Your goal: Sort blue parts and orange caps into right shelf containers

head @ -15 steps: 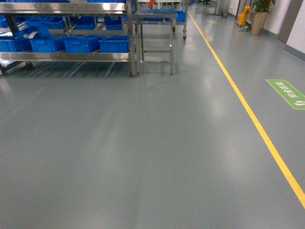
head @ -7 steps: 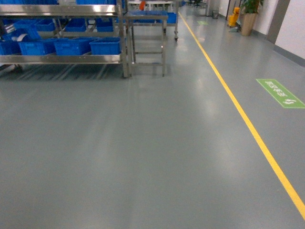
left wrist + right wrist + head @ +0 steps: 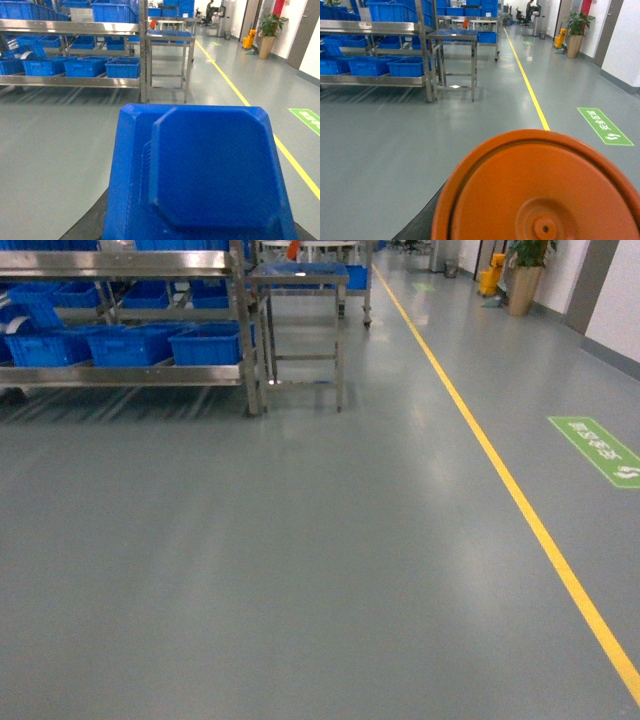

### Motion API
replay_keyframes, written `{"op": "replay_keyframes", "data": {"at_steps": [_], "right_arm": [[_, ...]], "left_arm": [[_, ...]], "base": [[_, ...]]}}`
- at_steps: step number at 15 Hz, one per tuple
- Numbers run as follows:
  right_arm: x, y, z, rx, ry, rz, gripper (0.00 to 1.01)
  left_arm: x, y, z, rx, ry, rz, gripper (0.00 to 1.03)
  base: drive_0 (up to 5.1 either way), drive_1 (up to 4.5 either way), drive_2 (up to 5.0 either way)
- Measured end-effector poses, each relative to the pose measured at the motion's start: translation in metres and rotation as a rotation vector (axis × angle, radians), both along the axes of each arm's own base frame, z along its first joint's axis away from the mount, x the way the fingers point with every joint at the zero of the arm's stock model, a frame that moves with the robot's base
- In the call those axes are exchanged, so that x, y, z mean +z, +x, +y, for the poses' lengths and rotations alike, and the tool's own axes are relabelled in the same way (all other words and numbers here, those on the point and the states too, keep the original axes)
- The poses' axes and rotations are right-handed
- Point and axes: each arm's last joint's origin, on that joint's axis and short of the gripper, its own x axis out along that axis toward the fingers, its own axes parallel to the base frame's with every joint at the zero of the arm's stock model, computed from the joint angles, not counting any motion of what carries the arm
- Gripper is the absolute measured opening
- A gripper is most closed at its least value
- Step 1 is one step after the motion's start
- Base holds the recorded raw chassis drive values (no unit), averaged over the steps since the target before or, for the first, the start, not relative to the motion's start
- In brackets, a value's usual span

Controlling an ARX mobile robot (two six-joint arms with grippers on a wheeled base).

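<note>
The robot is out on open grey floor [image 3: 300, 570], with the steel shelf rack [image 3: 130, 375] at about eleven o'clock in the head view and a small steel trolley [image 3: 298, 320] just beside its right end. Blue crates [image 3: 205, 345] sit along the rack's lower shelf, and more show higher up; these look like the containers the load is bound for, well apart from the robot.

Only dark edges of the tools show, at the bottom of the wrist views. The left wrist camera is filled by a blue part [image 3: 200, 175] close under the lens, and the right wrist camera by an orange cap [image 3: 545, 190] likewise. Each is probably carried by its arm, but I cannot tell how the tools stand or how firm the hold is.

The risks, as I judge them:
- A jolt or sharp turn on the drive could shake a part loose, since the grip cannot be checked.
- The load blocks much of each wrist view, so aiming into a crate would rely on the head camera.
- The trolley and the rack's posts stand close together; a careless approach could clip them.
- The yellow line [image 3: 520, 510] at two o'clock marks a lane that drifting right would cross.
</note>
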Motion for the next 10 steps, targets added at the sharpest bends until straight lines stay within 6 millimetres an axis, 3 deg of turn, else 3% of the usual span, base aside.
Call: {"op": "replay_keyframes", "data": {"at_steps": [10], "right_arm": [[0.0000, 0.0000, 0.0000, 0.000, 0.000, 0.000, 0.43]], "left_arm": [[0.0000, 0.0000, 0.0000, 0.000, 0.000, 0.000, 0.42]], "base": [[-0.1, 4.23, -4.4]]}}
